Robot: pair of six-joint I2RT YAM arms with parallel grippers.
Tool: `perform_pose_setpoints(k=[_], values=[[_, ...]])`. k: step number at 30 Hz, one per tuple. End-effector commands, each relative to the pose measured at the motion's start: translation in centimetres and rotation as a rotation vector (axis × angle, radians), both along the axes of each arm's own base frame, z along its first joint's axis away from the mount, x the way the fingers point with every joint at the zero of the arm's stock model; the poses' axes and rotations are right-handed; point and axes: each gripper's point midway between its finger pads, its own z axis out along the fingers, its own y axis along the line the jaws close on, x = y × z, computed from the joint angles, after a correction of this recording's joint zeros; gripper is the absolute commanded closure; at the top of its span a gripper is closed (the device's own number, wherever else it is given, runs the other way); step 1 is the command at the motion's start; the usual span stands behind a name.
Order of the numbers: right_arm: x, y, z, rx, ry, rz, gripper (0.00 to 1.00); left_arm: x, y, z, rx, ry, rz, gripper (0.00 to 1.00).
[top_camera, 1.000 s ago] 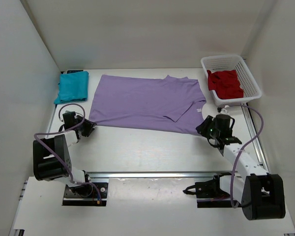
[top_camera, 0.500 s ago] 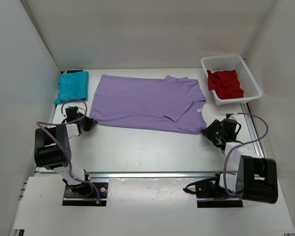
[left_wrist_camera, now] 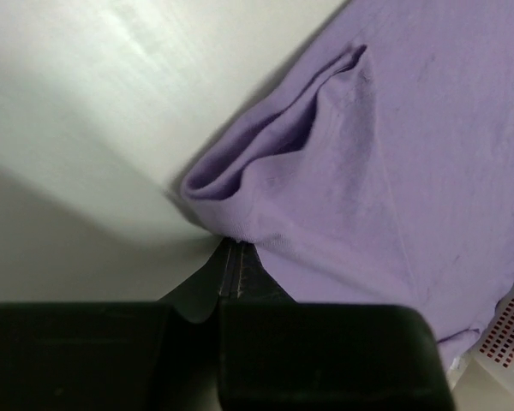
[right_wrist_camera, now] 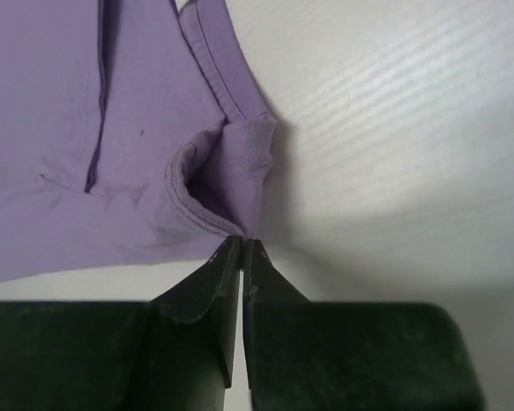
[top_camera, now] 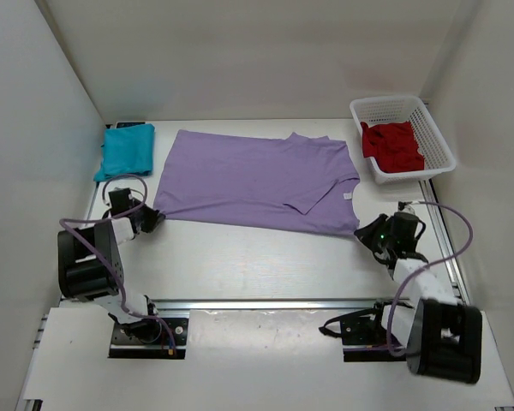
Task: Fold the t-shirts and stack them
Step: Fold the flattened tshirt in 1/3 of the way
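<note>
A: Containers on the table [top_camera: 257, 261]?

B: One. White mesh basket [top_camera: 438, 134], upright, far right corner, close to the right wall.

A: Contents?

B: Dark red shirt [top_camera: 393, 145], crumpled, covering most of the basket floor and sitting below the rim.

A: Remaining shirts?

B: Teal shirt [top_camera: 127, 151] – folded, far left, just beside the left wall. Separated from the next item by a narrow strip of table. Lavender shirt [top_camera: 248, 175] – spread flat across the middle, collar toward the right, with a flap lying over the body at the near right.

A: Edges of the lavender shirt?

B: Far edge near the back wall, not touching it. Right end near the basket, apart from it. Near edge running almost straight from one gripper to the other. Near-left corner puckered into a small raised fold. Near-right hem corner curled up.

A: Tools?

B: Left gripper [top_camera: 154, 219] low on the table, jaws clenched on the puckered near-left corner. Right gripper [top_camera: 361, 230] also low, jaws clenched on the curled hem at the near-right corner.

A: Room for moving?

B: Broad bare band of table between the shirt's near edge and the metal rail [top_camera: 265, 304] at the arm bases. Thinner bare band behind the shirt, toward the back wall.
</note>
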Motion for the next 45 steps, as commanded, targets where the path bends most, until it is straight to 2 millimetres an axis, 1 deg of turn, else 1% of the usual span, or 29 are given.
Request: perform_pose_setpoints(k=[1,5,7,9,11,13,14,16,17,18,19,20,22,23,24,25,26,27,28,30,31,32,33,35,37,38,39,43,45], values=[[-3.9,0.7,-1.3,0.060,0.055,-0.007,1.00,-3.1,1.2,0.9,0.041,0.020,0.005,1.00],[-6.8,1.9,-1.0,0.104,0.043,-0.008,1.00,-6.9,2.3,0.6,0.126,0.094,0.010,1.00],[-6.9,2.8,0.4,0.106,0.020,-0.001,1.00,-8.6,1.8,0.8,0.191,0.111,-0.022,1.00],[-6.8,2.8,2.1,0.091,0.005,-0.003,1.00,-9.6,1.5,1.5,0.203,0.095,-0.032,1.00],[-7.3,2.6,3.0,0.099,0.008,-0.008,1.00,-11.9,1.6,0.9,0.233,0.160,-0.043,1.00],[-7.7,3.1,3.7,0.117,0.017,0.001,1.00,-13.1,1.4,1.1,0.251,0.178,-0.069,1.00],[-8.1,3.2,3.6,0.122,0.034,-0.003,0.99,-13.6,1.1,1.2,0.260,0.183,-0.089,0.90],[-7.7,3.1,4.3,0.107,-0.005,0.001,0.79,-13.2,1.3,2.2,0.299,0.155,-0.090,0.59],[-7.7,3.0,4.6,0.100,-0.012,0.006,0.74,-12.9,1.2,2.5,0.305,0.141,-0.096,0.38],[-7.5,2.9,5.2,0.088,-0.022,0.004,0.67,-12.0,1.2,3.8,0.312,0.114,-0.103,0.23],[-7.2,2.5,6.2,0.053,-0.047,0.008,0.62,-11.6,1.3,4.1,0.315,0.119,-0.104,0.18],[-6.9,1.9,7.2,0.005,-0.067,0.006,0.60,-10.5,0.9,5.5,0.323,0.086,-0.123,0.10],[-6.4,1.4,8.7,-0.052,-0.091,0.021,0.60,-8.8,0.4,7.2,0.331,0.031,-0.146,0.01],[-6.1,2.0,9.1,-0.069,-0.113,0.075,0.64,-7.8,-0.6,8.0,0.324,-0.026,-0.179,0.01],[-5.2,2.2,10.0,-0.074,-0.134,0.094,0.75,-6.7,-2.9,8.9,0.299,-0.112,-0.257,0.06],[-5.1,3.3,9.2,-0.064,-0.104,0.151,0.86,-6.5,-4.4,9.3,0.278,-0.159,-0.303,0.20],[-4.7,5.2,9.3,-0.040,-0.126,0.227,0.95,-5.9,-6.8,10.3,0.272,-0.227,-0.369,0.26],[-3.8,6.1,8.8,-0.028,-0.127,0.261,0.98,-5.7,-9.0,10.7,0.284,-0.255,-0.421,0.45],[-3.8,7.9,7.7,-0.025,-0.102,0.315,1.00,-5.2,-9.9,11.1,0.311,-0.265,-0.434,0.63],[-2.7,10.6,7.4,-0.080,-0.149,0.376,1.00,-5.7,-14.1,11.3,0.346,-0.288,-0.553,0.71],[-2.3,11.2,6.6,-0.097,-0.137,0.400,1.00,-5.6,-15.0,10.9,0.356,-0.281,-0.581,0.71],[-1.6,12.1,7.3,-0.091,-0.176,0.418,1.00,-5.9,-16.6,10.3,0.348,-0.280,-0.636,0.71],[-1.2,13.0,6.5,-0.055,-0.156,0.454,0.99,-6.0,-17.8,10.4,0.322,-0.287,-0.665,0.72],[-0.2,14.1,5.5,-0.027,-0.144,0.479,0.88,-6.7,-19.9,8.7,0.239,-0.256,-0.729,0.72],[0.7,14.3,4.5,-0.044,-0.132,0.480,0.78,-7.2,-21.1,8.0,0.217,-0.268,-0.753,0.72],[0.9,14.0,3.2,-0.047,-0.096,0.467,0.72,-7.2,-21.3,7.5,0.219,-0.263,-0.757,0.72],[1.6,13.8,3.6,-0.032,-0.113,0.456,0.70,-7.2,-21.9,7.3,0.208,-0.271,-0.765,0.71],[1.7,14.4,2.1,0.027,-0.079,0.470,0.68,-8.2,-23.7,6.4,0.180,-0.272,-0.816,0.71],[1.7,14.9,2.0,0.046,-0.076,0.479,0.72,-8.7,-24.7,5.9,0.173,-0.267,-0.845,0.72]])
